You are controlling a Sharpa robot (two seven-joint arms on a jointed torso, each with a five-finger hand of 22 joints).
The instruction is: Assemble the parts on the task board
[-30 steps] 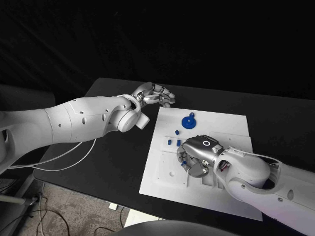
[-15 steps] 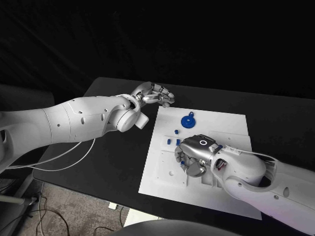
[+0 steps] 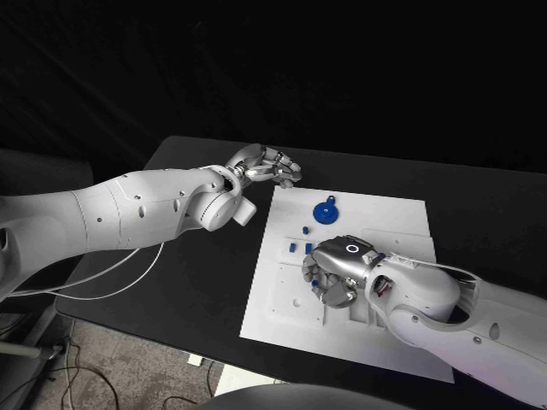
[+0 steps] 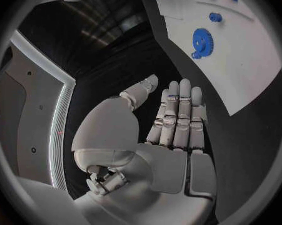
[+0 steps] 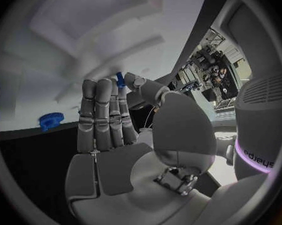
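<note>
Fingers of the right hand pinch one small blue part (left hand spread, empty).

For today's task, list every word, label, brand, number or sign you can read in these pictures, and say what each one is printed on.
"sharpa": brand word, seen upside down, on the robot's own white casing at the rim of the right wrist view, beside a purple light strip.
Task board, blue gear, left hand and right hand: no readable text.
There is a small white ring on the back of the right hand in the head view; a small dark mark there is too small to read.
</note>
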